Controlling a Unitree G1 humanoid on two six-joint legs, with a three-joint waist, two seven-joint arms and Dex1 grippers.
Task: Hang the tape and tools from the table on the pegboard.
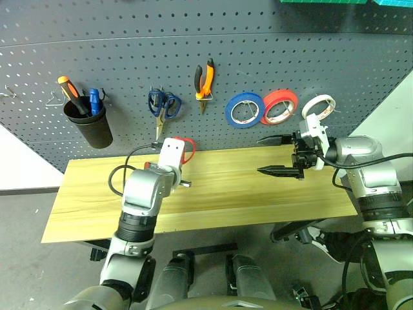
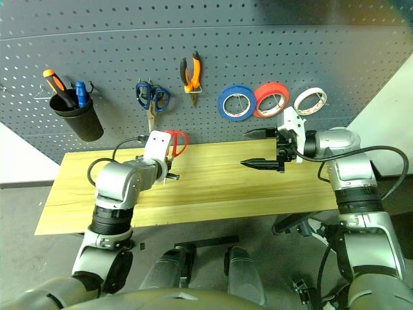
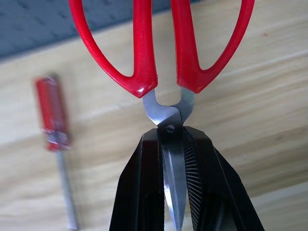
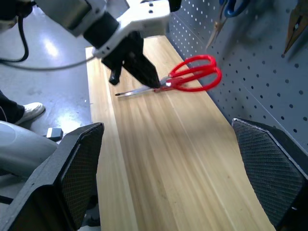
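On pegboard (image 1: 193, 58) three tape rolls, left gripper (image 4: 149, 79) clamping one red scissors (image 4: 192, 77)

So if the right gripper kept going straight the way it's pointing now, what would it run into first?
Probably the red-handled scissors held in the left gripper; the open right gripper points along the table toward them, though depth is hard to judge.

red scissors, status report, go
Left gripper shut on red scissors, lifted off the table. Right gripper open, empty. Red screwdriver on table. Nothing blocking the pegboard.
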